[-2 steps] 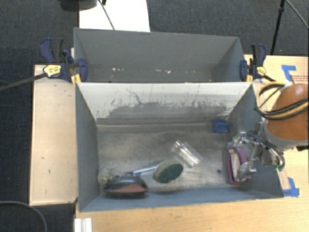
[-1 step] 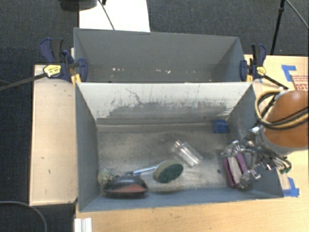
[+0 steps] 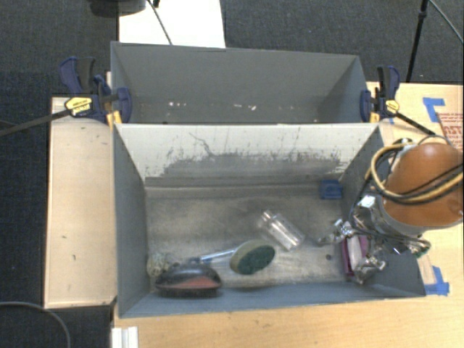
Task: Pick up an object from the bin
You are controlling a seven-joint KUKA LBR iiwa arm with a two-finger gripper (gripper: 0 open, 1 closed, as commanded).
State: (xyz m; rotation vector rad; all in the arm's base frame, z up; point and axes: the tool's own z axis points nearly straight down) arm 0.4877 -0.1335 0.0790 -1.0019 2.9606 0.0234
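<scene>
Purple oblong thing (image 3: 352,254) lies against the bin's (image 3: 217,158) right wall, near the front corner, directly under my gripper (image 3: 359,258). Can't tell if I'm clamped or released. Risk: the wall crowds me, so I could scrape it, or an off-centre pinch could slip.

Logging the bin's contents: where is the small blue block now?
In the camera view, the small blue block lies at the foot of the bin's back wall, right of centre, behind the clear plastic piece.
</scene>
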